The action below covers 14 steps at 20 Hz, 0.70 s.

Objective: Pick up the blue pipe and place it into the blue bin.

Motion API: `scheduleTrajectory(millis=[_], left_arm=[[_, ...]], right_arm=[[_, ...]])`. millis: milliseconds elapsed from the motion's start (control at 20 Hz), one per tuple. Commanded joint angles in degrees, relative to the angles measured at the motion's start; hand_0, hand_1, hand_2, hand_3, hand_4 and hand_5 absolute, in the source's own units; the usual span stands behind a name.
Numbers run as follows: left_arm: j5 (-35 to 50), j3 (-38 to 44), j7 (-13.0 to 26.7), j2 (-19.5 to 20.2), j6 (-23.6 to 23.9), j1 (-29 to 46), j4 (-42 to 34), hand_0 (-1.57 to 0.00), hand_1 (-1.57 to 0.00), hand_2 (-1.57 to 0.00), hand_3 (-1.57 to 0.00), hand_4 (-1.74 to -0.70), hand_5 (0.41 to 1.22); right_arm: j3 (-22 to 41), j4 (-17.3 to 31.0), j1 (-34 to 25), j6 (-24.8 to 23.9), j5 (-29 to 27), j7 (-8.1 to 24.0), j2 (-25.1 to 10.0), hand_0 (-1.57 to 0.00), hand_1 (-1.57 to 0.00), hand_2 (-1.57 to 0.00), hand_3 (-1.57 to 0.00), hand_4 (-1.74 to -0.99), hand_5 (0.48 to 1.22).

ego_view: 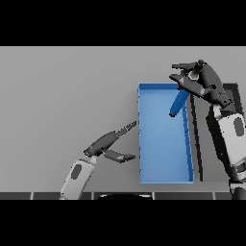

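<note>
The right hand (197, 79) is above the far right corner of the blue bin (144, 144). Its fingers are curled around the upper end of the blue pipe (178, 104), which hangs tilted over the inside of the bin, lower end pointing down-left. The left hand (108, 144) is over the grey table (62, 96), just left of the bin, fingers straight and spread, holding nothing.

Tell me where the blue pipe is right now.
In the head view, the blue pipe hangs tilted from the right hand, over the far right part of the blue bin.
</note>
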Motion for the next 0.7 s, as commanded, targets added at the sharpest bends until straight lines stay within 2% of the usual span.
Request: scheduleTrajectory(millis=[0, 250, 350, 400, 450, 600, 650], left_arm=[[-0.24, -0.04, 0.34, -0.30, 0.41, -0.11, 0.05, 0.00, 0.00, 0.00, 0.00, -0.88, 0.422], [0.06, 0.25, 1.07, -0.27, 0.58, -0.25, -0.38, 0.00, 0.00, 0.00, 0.00, -0.88, 0.427], [0.36, 0.54, 0.62, 0.42, -0.01, -0.16, -0.16, 0.00, 0.00, 0.00, 0.00, -0.89, 0.423], [0.31, 0.41, 1.09, 0.21, 0.12, -0.12, -0.30, 0.00, 0.00, 0.00, 0.00, -0.89, 0.422], [0.29, 0.38, 0.86, 0.33, 0.20, 0.23, -0.57, 0.00, 0.00, 0.00, 0.00, -0.89, 0.420], [-0.02, -0.05, 0.67, 0.32, 0.15, 0.03, -0.80, 0.00, 0.00, 0.00, 0.00, -0.88, 0.421], [-0.24, -0.06, 1.43, -0.22, 0.41, -0.59, -0.08, 0.00, 0.00, 0.00, 0.00, -0.88, 0.421]], right_arm=[[0.43, -1.52, 2.37, -1.35, 0.41, 0.71, -0.03, -1.57, -1.57, -1.57, -1.57, -1.741, 1.221], [2.12, -6.36, 10.54, -9.06, 2.30, 6.45, -1.60, -1.57, -1.57, -1.57, -1.57, -1.741, 1.221], [5.24, -6.41, 13.25, -12.93, 3.99, 7.05, -2.71, -1.57, -1.57, -1.57, -1.51, -1.741, 1.221], [7.04, -5.83, 13.64, -15.02, 3.16, 7.04, -3.72, -1.57, -1.57, -1.57, -1.52, -1.741, 1.221], [8.76, -6.68, 14.88, -16.88, 2.60, 7.04, -5.08, -1.57, -1.57, -1.57, -1.26, -1.741, 1.221], [17.05, -5.33, 15.18, -22.49, 1.21, 7.04, -9.76, -1.57, -1.57, -1.57, -0.91, -1.741, 1.221], [19.52, -3.87, 14.64, -24.32, -0.08, 7.03, -11.28, -1.57, -1.55, -1.57, -0.85, -1.741, 1.221]])
